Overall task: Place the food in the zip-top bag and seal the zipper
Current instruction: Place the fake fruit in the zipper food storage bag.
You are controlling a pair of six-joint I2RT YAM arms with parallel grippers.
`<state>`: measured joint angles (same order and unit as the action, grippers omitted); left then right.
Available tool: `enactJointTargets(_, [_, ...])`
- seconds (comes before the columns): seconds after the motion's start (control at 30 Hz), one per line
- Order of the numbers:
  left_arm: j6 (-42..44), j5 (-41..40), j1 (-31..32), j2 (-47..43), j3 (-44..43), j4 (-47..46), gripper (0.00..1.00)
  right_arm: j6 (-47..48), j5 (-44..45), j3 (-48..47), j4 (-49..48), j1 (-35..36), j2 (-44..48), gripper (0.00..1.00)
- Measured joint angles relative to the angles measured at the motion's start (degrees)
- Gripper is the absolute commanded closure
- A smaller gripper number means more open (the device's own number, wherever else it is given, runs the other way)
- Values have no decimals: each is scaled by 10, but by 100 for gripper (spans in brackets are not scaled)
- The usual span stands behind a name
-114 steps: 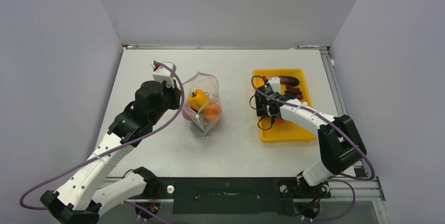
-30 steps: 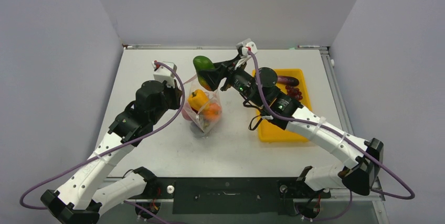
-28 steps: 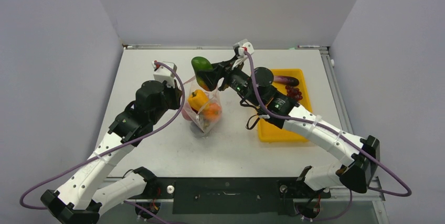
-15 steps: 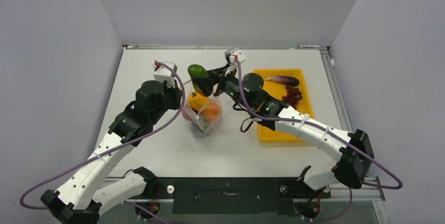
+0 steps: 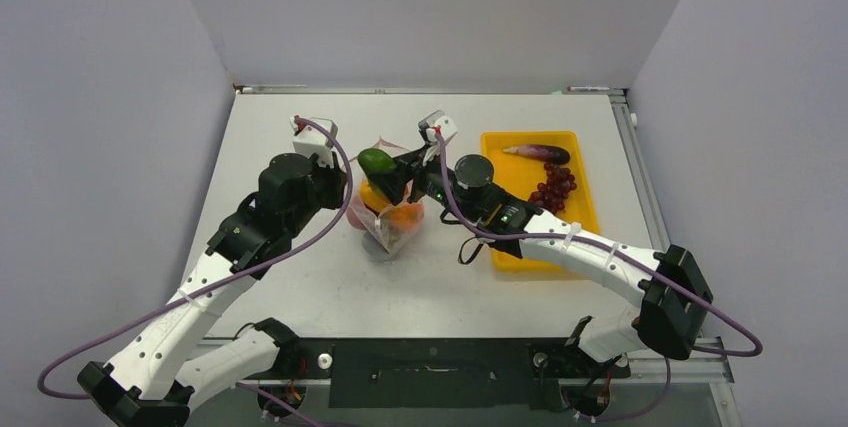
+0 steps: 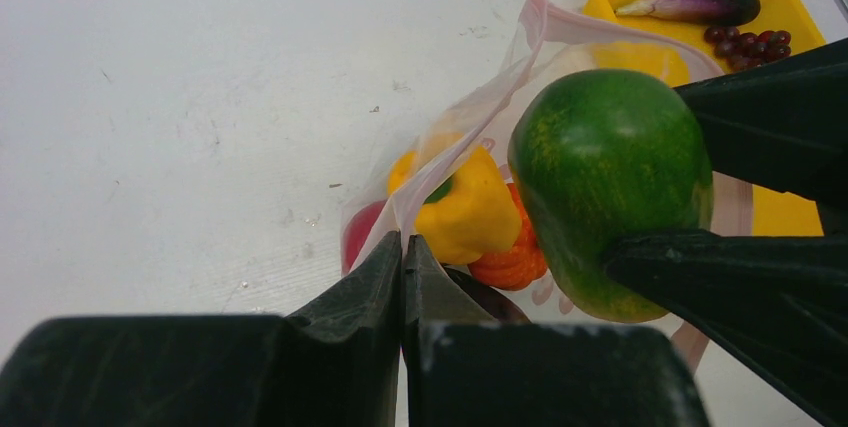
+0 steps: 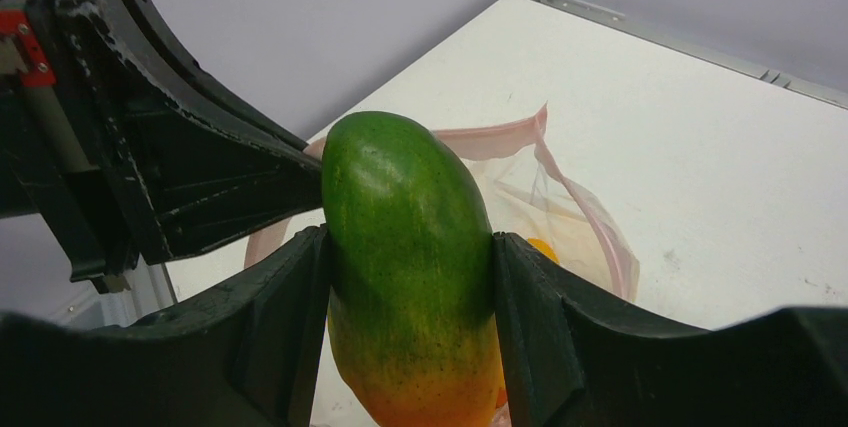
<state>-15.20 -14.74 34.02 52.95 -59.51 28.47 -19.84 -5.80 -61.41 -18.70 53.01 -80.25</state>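
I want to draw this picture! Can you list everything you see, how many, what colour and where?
mango: 1, green fading to orange, held over the bag's mouth
bag: 1, clear with a pink zipper, mid-table
bell pepper: 1, yellow, inside the bag
orange piece: 1, ridged, in the bag beside the pepper
red piece: 1, in the bag, mostly hidden
tray: 1, yellow, right side of the table
eggplant: 1, purple, tray's far end
grapes: 1 bunch, dark red, in the tray
table: 1, white
left tool: black, pinching the bag's edge
right tool: black, gripping the mango

Lab cell — grey partition walls [image 5: 430, 17], white table [image 5: 400, 297].
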Motion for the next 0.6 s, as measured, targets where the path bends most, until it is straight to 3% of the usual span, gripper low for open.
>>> enactJointTargets(0.37, [0,0,0,0,0,0,100,28,-31,9,52,3,1,57])
enactJointTargets(0.6, [0,0,0,2,0,0,100,45,-56,3,113,7,1,34])
